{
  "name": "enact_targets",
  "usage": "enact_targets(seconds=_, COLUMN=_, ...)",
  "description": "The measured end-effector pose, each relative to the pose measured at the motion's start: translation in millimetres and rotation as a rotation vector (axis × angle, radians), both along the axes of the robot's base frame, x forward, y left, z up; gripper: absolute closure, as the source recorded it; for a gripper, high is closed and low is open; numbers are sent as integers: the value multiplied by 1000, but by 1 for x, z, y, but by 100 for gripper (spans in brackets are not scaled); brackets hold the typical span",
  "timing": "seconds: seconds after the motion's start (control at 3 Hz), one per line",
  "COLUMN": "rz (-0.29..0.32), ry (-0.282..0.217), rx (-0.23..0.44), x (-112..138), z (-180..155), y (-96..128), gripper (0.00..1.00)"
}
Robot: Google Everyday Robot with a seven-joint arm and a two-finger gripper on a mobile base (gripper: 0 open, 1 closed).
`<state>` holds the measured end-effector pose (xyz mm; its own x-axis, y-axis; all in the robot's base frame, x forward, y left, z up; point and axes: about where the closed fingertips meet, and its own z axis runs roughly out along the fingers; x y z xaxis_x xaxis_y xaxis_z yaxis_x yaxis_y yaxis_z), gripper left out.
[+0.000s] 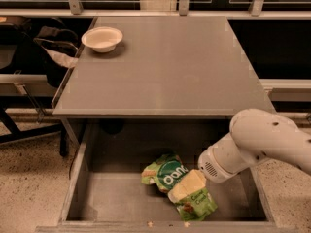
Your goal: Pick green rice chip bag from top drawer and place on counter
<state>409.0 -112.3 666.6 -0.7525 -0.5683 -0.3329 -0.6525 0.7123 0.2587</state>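
Observation:
The green rice chip bag (168,173) lies crumpled on the flat bottom of the open top drawer (109,198), right of the drawer's middle. My gripper (186,185), a cream-coloured end on the white arm (262,142), reaches in from the right and lies over the bag's right half, covering part of it. The bag rests on the drawer floor. The grey counter (165,67) is above the drawer.
A white bowl (102,38) stands at the counter's far left corner. A dark bag and chair parts sit left of the counter. The speckled floor shows on both sides of the drawer. A window rail runs behind the counter.

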Motion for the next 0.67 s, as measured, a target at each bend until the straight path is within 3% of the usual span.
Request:
enact_targets(seconds=0.33, rz=2, ry=79, rx=6, x=-1, z=-20, y=1, gripper=0)
enact_targets(seconds=0.67, rz=0, ry=118, rx=13, x=-2, z=-29, y=1, gripper=0)
